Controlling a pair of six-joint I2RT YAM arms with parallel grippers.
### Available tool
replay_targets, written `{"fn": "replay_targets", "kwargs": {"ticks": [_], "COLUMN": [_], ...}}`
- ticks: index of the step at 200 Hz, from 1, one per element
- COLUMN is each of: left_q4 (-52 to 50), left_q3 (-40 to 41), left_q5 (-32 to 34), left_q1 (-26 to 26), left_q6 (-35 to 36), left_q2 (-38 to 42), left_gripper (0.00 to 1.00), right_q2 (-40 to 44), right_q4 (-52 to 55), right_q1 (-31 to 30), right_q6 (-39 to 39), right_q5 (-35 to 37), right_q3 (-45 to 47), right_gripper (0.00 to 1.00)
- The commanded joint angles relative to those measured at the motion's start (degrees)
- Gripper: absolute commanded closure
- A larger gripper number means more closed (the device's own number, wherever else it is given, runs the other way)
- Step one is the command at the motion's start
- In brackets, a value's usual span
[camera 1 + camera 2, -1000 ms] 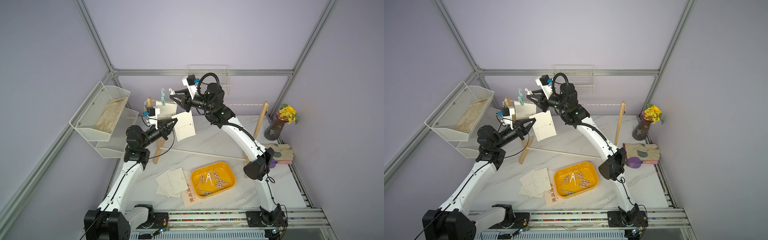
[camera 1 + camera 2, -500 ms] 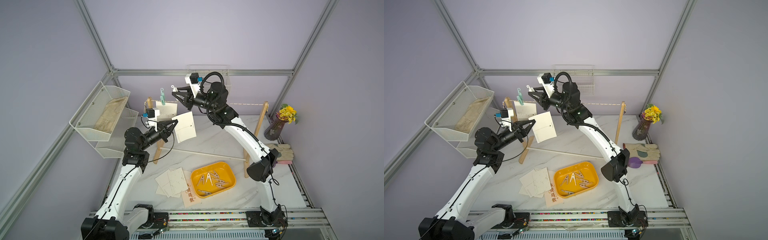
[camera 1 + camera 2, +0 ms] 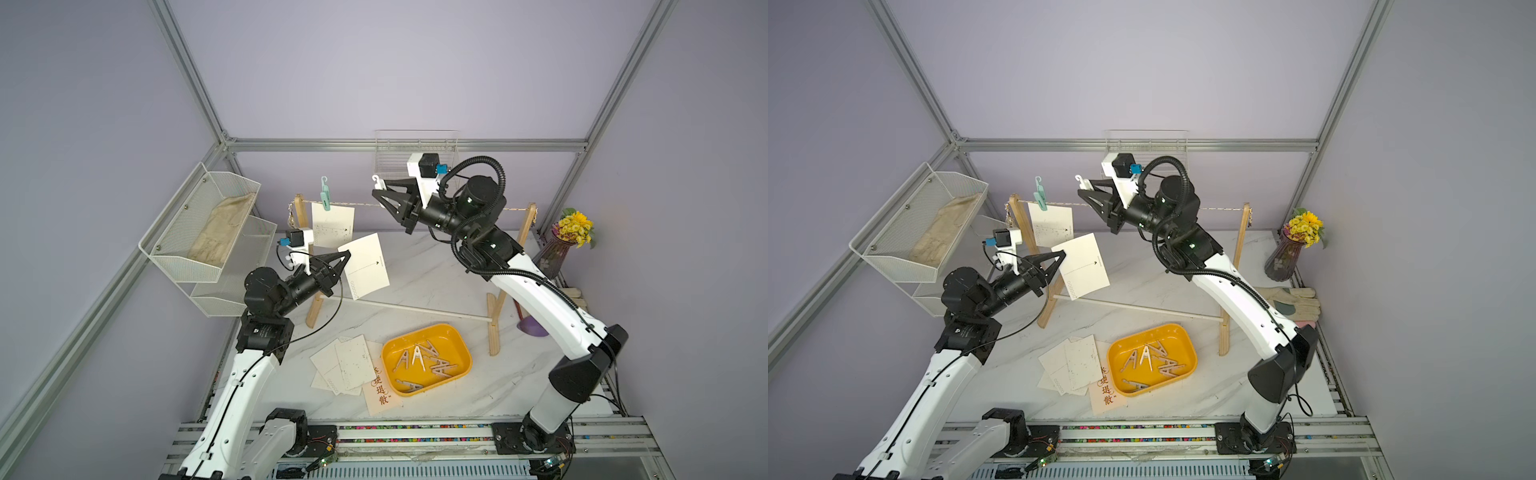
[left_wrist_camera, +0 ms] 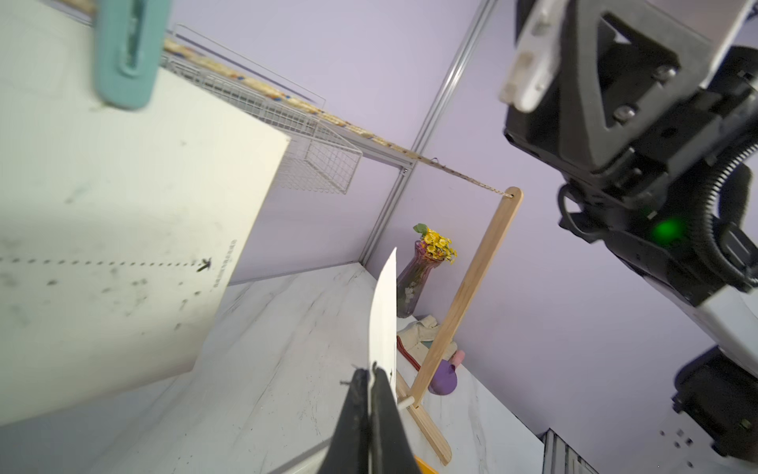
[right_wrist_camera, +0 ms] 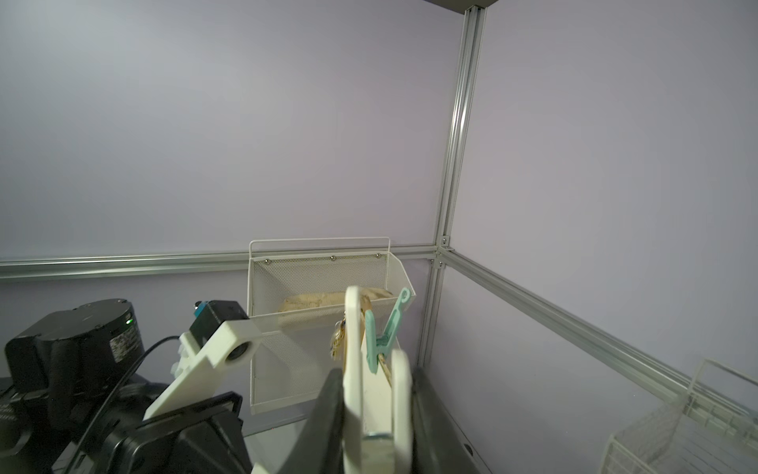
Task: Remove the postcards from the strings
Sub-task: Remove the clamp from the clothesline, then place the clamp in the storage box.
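In a top view the left gripper (image 3: pixel 347 256) is clamped on the corner of a loose postcard (image 3: pixel 368 266), held below the string (image 3: pixel 361 204), where a hanging postcard (image 3: pixel 332 224) is pegged. The left wrist view shows the loose postcard edge-on between pressed-together jaws. In the right wrist view the right gripper (image 5: pixel 377 383) squeezes a white clothespin (image 5: pixel 353 340).

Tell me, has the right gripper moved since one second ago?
Yes. The right gripper moved along the rope, away from the teal clip.

postcards (image 3: pixel 368 266) cream, dotted lines; clothespin (image 3: pixel 324 197) teal; tray (image 3: pixel 467 365) yellow; table (image 3: pixel 419 278) white marble, grey veins.
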State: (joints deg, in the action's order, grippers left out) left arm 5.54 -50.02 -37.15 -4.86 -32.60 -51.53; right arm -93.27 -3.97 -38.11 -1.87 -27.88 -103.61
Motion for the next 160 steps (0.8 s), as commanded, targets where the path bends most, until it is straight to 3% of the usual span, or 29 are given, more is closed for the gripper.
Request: {"fn": "replay_targets", "kwargs": {"ticks": [1, 23, 52, 104, 160], "left_q4": [-16.50, -30.65, -40.28, -58.92, -68.00], "left_q3": [-0.64, -1.57, 0.03, -3.47, -4.37], "left_q5": [11.74, 19.55, 21.23, 25.15, 26.61], "left_q1": [-0.23, -0.41, -0.59, -4.42, -7.51], "left_q6": [-2.80, -5.81, -11.70, -11.26, -8.64], "left_q2": [3.63, 5.97, 7.06, 3.47, 0.25], "left_gripper": [0.94, 0.94, 0.95, 0.95, 0.95], "right_q2": [6.63, 13.39, 19.69, 23.76, 23.21], "right_q4": [-3.21, -4.08, -2.92, 2.66, 7.39], "right_q1": [-0.30, -0.47, -0.90, -1.79, -2.61], "right_q6": [1.69, 5.61, 9.73, 13.75, 16.27], "right_q5": [0.74, 2.35, 4.06, 5.49, 7.59], "right_q3": [11.38, 23.68, 35.66, 47.04, 54.56], "right_gripper": [0.77, 0.78, 0.79, 0.80, 0.82]}}
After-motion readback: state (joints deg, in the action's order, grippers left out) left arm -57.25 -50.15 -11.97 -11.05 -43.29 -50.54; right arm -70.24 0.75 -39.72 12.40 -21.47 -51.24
